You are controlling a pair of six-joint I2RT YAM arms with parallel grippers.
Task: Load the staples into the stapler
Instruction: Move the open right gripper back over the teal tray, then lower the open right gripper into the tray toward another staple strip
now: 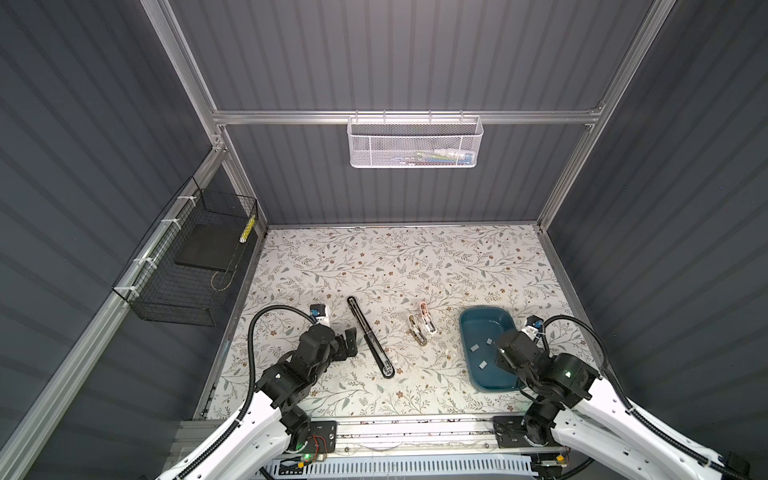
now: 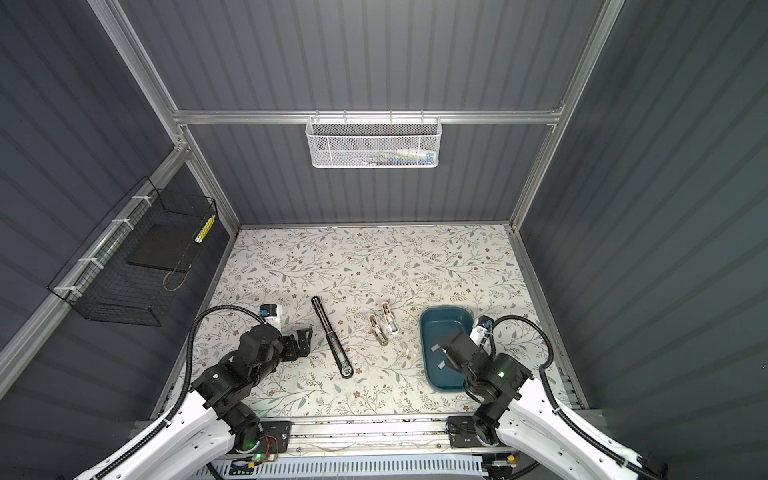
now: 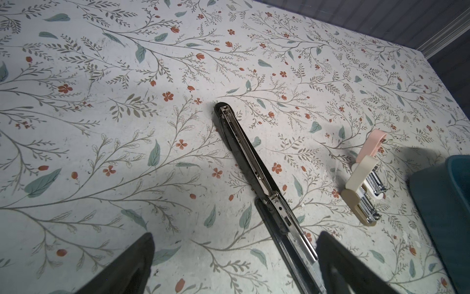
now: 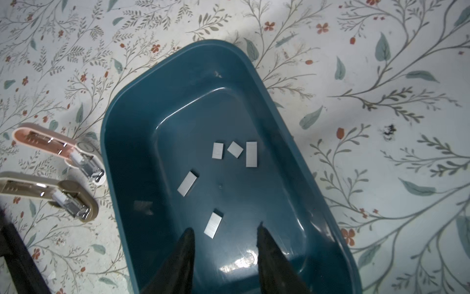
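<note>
Hovering my right gripper over the teal tray, jaws apart and holding nothing; the staples lie loose on its floor. My left gripper gapes wide just beside the opened black stapler

Reaches in low with the left arm, elbow bent, holding the left gripper spread wide and empty, fingers pointing toward the middle. Leans the right arm forward with the wrist pitched down, apparently steeply, and holds the right gripper parted to a moderate gap, nothing between its dark fingertips.
</note>
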